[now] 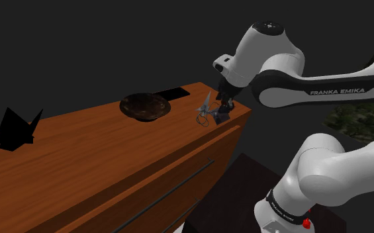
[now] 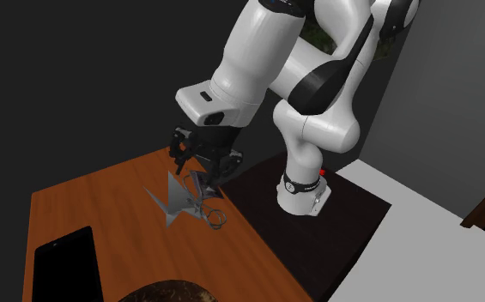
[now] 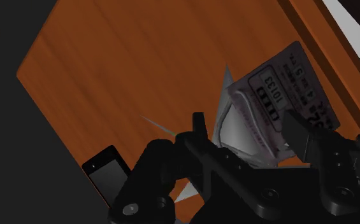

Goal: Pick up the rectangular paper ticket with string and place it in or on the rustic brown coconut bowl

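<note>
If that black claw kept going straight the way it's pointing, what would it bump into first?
The gripper is right by the ticket; straight beyond lies the wooden tabletop near its corner, so probably that first, though depth is unclear.

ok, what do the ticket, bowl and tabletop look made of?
Ticket: looks like thin grey paper or card, matte, with printed numbers and a bent face.
Bowl: dark brown with a rough, mottled surface, maybe coconut shell or wood; can't confirm.
Tabletop: reddish-brown wood, streaky grain, slight sheen.
</note>
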`<act>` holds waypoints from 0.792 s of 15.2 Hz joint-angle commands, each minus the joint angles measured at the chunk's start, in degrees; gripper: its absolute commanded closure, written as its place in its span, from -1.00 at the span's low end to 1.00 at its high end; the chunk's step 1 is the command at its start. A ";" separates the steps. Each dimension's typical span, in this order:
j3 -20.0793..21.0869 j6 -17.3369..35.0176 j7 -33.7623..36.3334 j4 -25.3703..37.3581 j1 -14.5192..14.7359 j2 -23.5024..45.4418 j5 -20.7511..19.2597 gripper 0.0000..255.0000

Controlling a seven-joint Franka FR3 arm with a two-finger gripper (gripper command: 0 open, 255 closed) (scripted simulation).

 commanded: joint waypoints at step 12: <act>0.02 -2.33 -0.87 2.02 0.29 -0.41 0.60 1.00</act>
